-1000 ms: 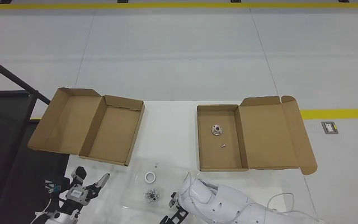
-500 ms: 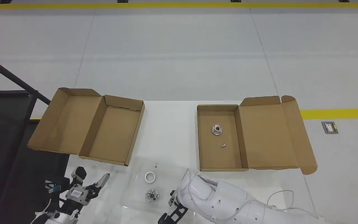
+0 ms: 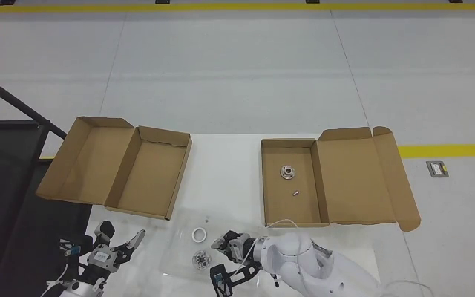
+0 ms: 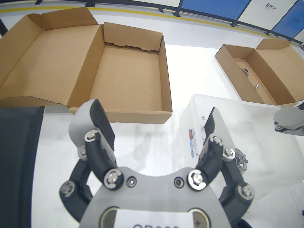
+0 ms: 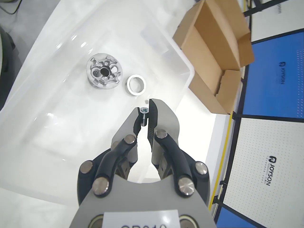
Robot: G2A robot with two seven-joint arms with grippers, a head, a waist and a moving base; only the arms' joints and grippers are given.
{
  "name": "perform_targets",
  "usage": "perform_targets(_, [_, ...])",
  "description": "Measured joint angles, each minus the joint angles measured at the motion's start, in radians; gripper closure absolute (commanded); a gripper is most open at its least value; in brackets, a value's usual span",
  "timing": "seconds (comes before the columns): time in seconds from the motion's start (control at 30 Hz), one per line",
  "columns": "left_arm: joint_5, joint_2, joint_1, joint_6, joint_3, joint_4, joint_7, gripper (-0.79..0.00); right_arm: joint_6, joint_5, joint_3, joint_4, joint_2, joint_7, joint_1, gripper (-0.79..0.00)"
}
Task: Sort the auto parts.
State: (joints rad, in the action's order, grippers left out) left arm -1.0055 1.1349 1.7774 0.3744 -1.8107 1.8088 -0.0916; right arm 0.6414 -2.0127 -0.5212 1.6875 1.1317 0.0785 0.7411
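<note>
Right pincer [image 5: 144, 110]: clamped on a small bolt [image 5: 143, 119]. The bolt sits between the two pads, head at the tips and shank running back toward my wrist. The pincer hangs over the clear bin [image 5: 187, 72], near its middle.

Left pincer [image 4: 154, 109]: pads wide apart, nothing between them. In the top view it sits at about 9 o'clock from the bin, off the bin's outer wall, over the near edge of the bench [image 3: 223, 163].

Bin contents: a toothed hub [image 5: 104, 72] lies flat on the bin floor with its bore facing up. A plain metal ring [image 5: 135, 84] lies flat just beside it, and I can't tell whether they touch. In the top view the ring is at 12 o'clock from the hub.

Boxes, both open with lids folded out flat:
- Left box [image 3: 152, 182], at about 10 o'clock from the bin. I see bare cardboard inside.
- Right box [image 3: 297, 211], at about 2 o'clock from the bin. It holds a flanged part [image 3: 287, 172] and a second bolt [image 3: 295, 193]. This bolt lies at 5 o'clock from the flanged part, apart from it.

The two boxes stand well apart, with bare bench between them.
</note>
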Motion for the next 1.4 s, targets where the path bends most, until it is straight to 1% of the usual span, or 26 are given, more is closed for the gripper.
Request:
perform_targets(0.07, [0.000, 0.000, 0.000, 0.000, 0.000, 0.000, 0.000, -0.785, 0.007, 0.006, 0.006, -0.003, 0.002, 0.024, -0.006, 0.000])
perform_targets(0.2, [0.000, 0.000, 0.000, 0.000, 0.000, 0.000, 0.000, -0.785, 0.007, 0.006, 0.006, -0.003, 0.002, 0.026, -0.006, 0.000])
perform_targets(0.3, [0.000, 0.000, 0.000, 0.000, 0.000, 0.000, 0.000, -0.785, -0.027, 0.020, -0.008, -0.004, 0.006, 0.058, 0.012, 0.000])
perform_targets(0.4, [0.000, 0.000, 0.000, 0.000, 0.000, 0.000, 0.000, -0.785, -0.165, 0.133, -0.077, -0.009, 0.020, 0.198, 0.055, 0.000])
perform_targets(0.43, [0.000, 0.000, 0.000, 0.000, 0.000, 0.000, 0.000, -0.785, -0.249, 0.188, -0.112, -0.006, 0.026, 0.266, 0.074, 0.000])
perform_targets(0.47, [0.000, 0.000, 0.000, 0.000, 0.000, 0.000, 0.000, -0.785, -0.315, 0.222, -0.138, -0.004, 0.030, 0.306, 0.088, 0.000])
perform_targets(0.53, [0.000, 0.000, 0.000, 0.000, 0.000, 0.000, 0.000, -0.785, -0.460, 0.289, -0.202, -0.024, 0.033, 0.371, 0.115, 0.000])
perform_targets(0.63, [0.000, 0.000, 0.000, 0.000, 0.000, 0.000, 0.000, -0.785, -0.598, 0.371, -0.274, -0.078, 0.040, 0.456, 0.127, 0.000])
perform_targets(0.7, [0.000, 0.000, 0.000, 0.000, 0.000, 0.000, 0.000, -0.785, -0.627, 0.423, -0.304, -0.130, 0.047, 0.502, 0.110, 0.000])
perform_targets(0.83, [0.000, 0.000, 0.000, 0.000, 0.000, 0.000, 0.000, -0.785, -0.668, 0.529, -0.339, -0.279, 0.069, 0.588, 0.052, 0.000])
perform_targets(0.9, [0.000, 0.000, 0.000, 0.000, 0.000, 0.000, 0.000, -0.785, -0.672, 0.572, -0.345, -0.344, 0.079, 0.604, 0.030, 0.000])
perform_targets(1.03, [0.000, 0.000, 0.000, 0.000, 0.000, 0.000, 0.000, -0.785, -0.632, 0.643, -0.346, -0.470, 0.098, 0.594, -0.017, 0.000])
perform_targets(1.1, [0.000, 0.000, 0.000, 0.000, 0.000, 0.000, 0.000, -0.785, -0.632, 0.657, -0.343, -0.504, 0.106, 0.593, -0.030, 0.000])
perform_targets(1.13, [0.000, 0.000, 0.000, 0.000, 0.000, 0.000, 0.000, -0.785, -0.631, 0.664, -0.340, -0.519, 0.110, 0.595, -0.037, -0.046])
perform_targets(1.17, [0.000, 0.000, 0.000, 0.000, 0.000, 0.000, 0.000, -0.785, -0.627, 0.668, -0.338, -0.528, 0.113, 0.596, -0.042, -0.231])
perform_targets(1.2, [0.000, 0.000, 0.000, 0.000, 0.000, 0.000, 0.000, -0.785, -0.624, 0.669, -0.337, -0.536, 0.116, 0.598, -0.046, -0.354])
perform_targets(1.23, [0.000, 0.000, 0.000, 0.000, 0.000, 0.000, 0.000, -0.785, -0.623, 0.668, -0.335, -0.545, 0.119, 0.602, -0.052, -0.431])
perform_targets(1.33, [0.000, 0.000, 0.000, 0.000, 0.000, 0.000, 0.000, -0.785, -0.636, 0.661, -0.335, -0.553, 0.126, 0.603, -0.056, -0.727])
perform_targets(1.37, [0.000, 0.000, 0.000, 0.000, 0.000, 0.000, 0.000, -0.785, -0.642, 0.657, -0.336, -0.550, 0.127, 0.601, -0.054, -0.785])
perform_targets(1.4, [0.000, 0.000, 0.000, 0.000, 0.000, 0.000, 0.000, -0.785, -0.647, 0.654, -0.339, -0.546, 0.127, 0.598, -0.051, -0.785])
